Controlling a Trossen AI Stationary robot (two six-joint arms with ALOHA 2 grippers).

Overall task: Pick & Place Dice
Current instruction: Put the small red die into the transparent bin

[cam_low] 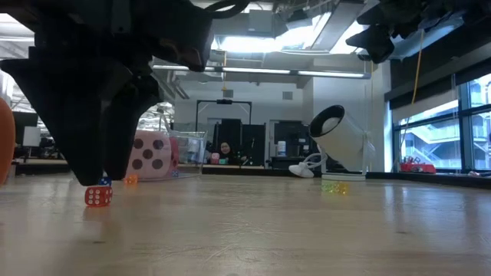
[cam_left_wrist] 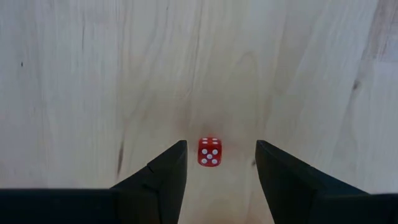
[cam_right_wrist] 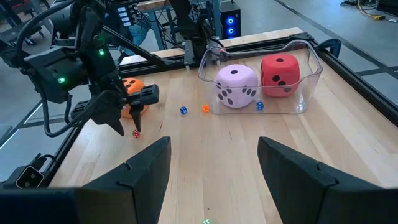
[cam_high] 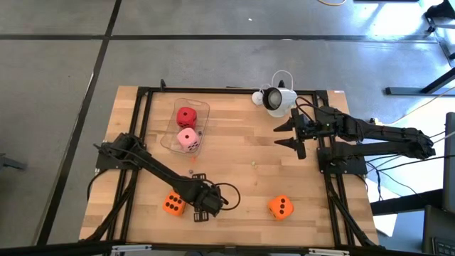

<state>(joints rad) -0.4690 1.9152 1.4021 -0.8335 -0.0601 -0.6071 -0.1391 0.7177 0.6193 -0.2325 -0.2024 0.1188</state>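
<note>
A big wooden table (cam_high: 242, 149) fills the middle of the room. A black metal frame (cam_high: 227, 89) runs around its edges. A clear plastic box (cam_high: 202, 107) sits on the wood near the far left side. At the far edge, more to the right, lies a white tube-shaped thing (cam_high: 277, 99) with a dark round open end, and a thin white cable (cam_high: 282, 75) loops behind it. The floor (cam_high: 213, 57) around the table is grey with dark lines.

Looking across the table top, a person (cam_low: 224, 149) sits far back in the room among dark screens. Tall windows (cam_low: 430, 130) are on the right, and long lights (cam_low: 261, 42) shine on the ceiling.
</note>
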